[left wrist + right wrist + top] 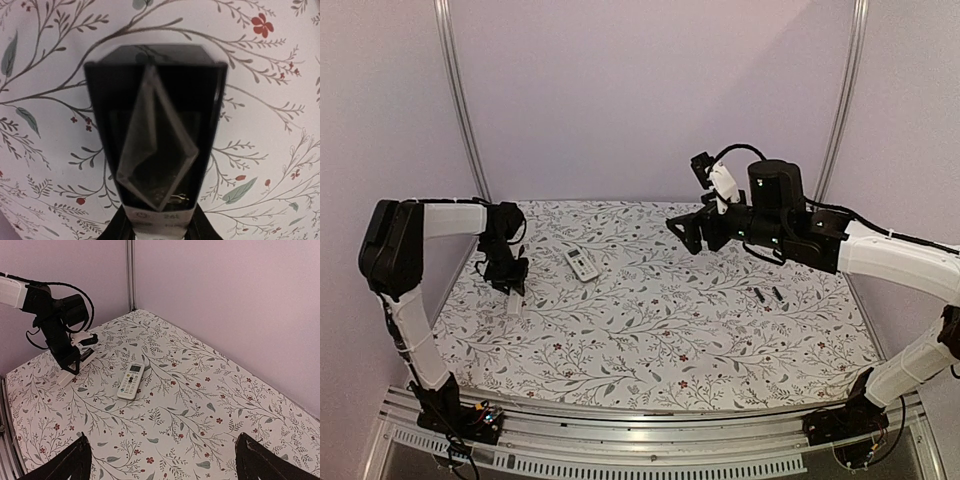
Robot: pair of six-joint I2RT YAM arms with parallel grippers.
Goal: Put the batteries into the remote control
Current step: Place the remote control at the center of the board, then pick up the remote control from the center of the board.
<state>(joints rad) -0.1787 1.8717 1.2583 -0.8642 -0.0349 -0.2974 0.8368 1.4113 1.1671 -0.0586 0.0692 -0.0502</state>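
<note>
A white remote (582, 264) lies face up, buttons showing, at the back left of the table; it also shows in the right wrist view (131, 381). Two slim black batteries (767, 294) lie side by side on the right. My left gripper (512, 278) is low at the table's left edge, shut on a second white remote-like body (515, 301). In the left wrist view that body (155, 215) shows a dark glossy window. My right gripper (688, 232) hangs open and empty above the table's middle, its fingertips (65, 465) wide apart.
The flowered cloth (660, 330) covers the table. Pale walls and two metal posts (460, 100) close the back and sides. A metal rail (640, 440) runs along the near edge.
</note>
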